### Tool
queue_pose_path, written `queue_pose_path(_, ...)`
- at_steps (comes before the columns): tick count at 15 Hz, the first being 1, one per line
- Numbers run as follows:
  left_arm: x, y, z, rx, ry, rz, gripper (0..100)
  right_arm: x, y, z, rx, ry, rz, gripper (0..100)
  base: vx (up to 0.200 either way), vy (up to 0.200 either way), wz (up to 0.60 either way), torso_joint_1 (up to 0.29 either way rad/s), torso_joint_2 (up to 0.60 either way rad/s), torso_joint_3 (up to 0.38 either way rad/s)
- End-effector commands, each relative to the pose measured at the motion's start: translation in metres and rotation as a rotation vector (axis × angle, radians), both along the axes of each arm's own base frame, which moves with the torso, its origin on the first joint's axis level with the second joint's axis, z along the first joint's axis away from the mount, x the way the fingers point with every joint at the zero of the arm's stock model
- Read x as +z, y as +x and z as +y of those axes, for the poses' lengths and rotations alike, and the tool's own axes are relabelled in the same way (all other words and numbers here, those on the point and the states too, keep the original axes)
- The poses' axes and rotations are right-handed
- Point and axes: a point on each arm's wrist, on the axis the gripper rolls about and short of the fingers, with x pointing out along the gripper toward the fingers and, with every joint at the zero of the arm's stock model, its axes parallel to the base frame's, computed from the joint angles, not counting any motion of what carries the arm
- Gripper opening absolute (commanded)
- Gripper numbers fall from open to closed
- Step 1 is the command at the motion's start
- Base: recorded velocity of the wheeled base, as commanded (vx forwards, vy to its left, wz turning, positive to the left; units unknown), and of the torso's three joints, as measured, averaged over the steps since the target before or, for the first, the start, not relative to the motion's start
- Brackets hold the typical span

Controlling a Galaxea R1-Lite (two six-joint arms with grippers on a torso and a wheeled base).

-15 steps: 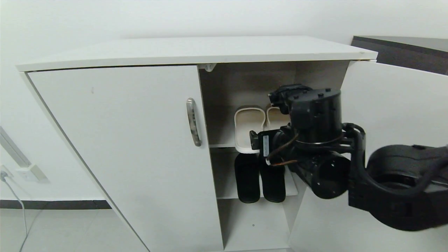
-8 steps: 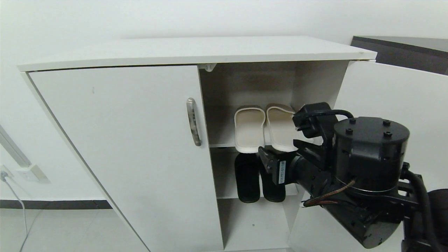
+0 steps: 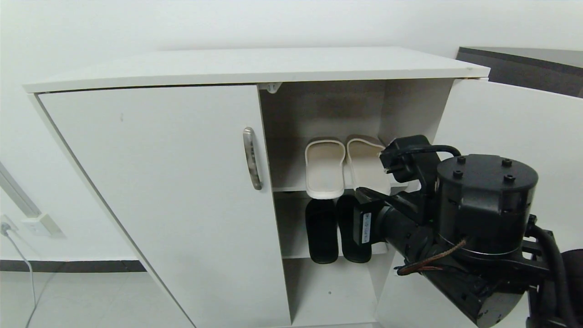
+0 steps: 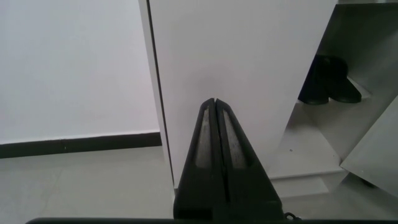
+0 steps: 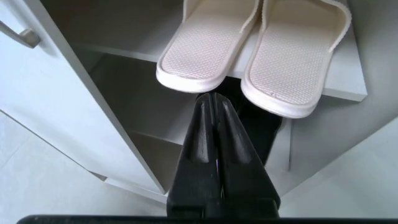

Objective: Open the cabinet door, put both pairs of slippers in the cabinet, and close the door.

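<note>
1. The white slippers lie on the upper shelf, their ends overhanging its edge. The black slippers sit one shelf below, inside the cabinet.
2. The right hand, pressed shut and empty, hangs just before them.
3. The right door stands open; closing it looks next.
4. The left hand, shut and empty, faces the closed left door.

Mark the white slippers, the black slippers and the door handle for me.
white slippers (image 3: 324, 169): head view, insole of the left-hand slipper.
black slippers (image 3: 322, 230): head view, top surface of the left-hand slipper.
door handle (image 3: 251, 158): head view, middle of the metal bar.
</note>
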Motion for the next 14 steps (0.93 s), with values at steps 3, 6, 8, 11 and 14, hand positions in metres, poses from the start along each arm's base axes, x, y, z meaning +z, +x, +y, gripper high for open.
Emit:
queue_pose_path(3, -0.0001, 0.0, 0.0, 0.0, -0.001, 0.0, 0, -0.0033, 0.001, 0.0021, 0.001, -0.01, 0.006, 0, 0.0, 0.0, 0.0, 0.0, 0.0, 0.0)
queue_pose_path(6, 0.0, 0.0001, 0.0, 0.0, -0.001, 0.002, 0, -0.006, 0.0017, 0.004, 0.002, -0.016, 0.01, 0, 0.0, 0.0, 0.0, 0.0, 0.0, 0.0)
queue_pose_path(8, 0.0, 0.0001, 0.0, 0.0, -0.001, 0.002, 0, -0.0078, 0.0024, 0.0051, 0.002, -0.021, 0.014, 0, -0.1, 0.0, 0.0, 0.004, 0.0, 0.004)
queue_pose_path(11, 0.0, 0.0001, 0.0, 0.0, -0.002, 0.002, 0, -0.0087, 0.0028, 0.005, 0.002, -0.023, 0.016, 0, -0.2, 0.0, 0.0, 0.009, 0.0, 0.001)
queue_pose_path(14, -0.0001, 0.0, 0.0, 0.0, -0.002, 0.0, 0, -0.0104, 0.0025, 0.0045, 0.002, -0.029, 0.019, 0, -0.2, 0.0, 0.0, 0.002, 0.0, 0.004)
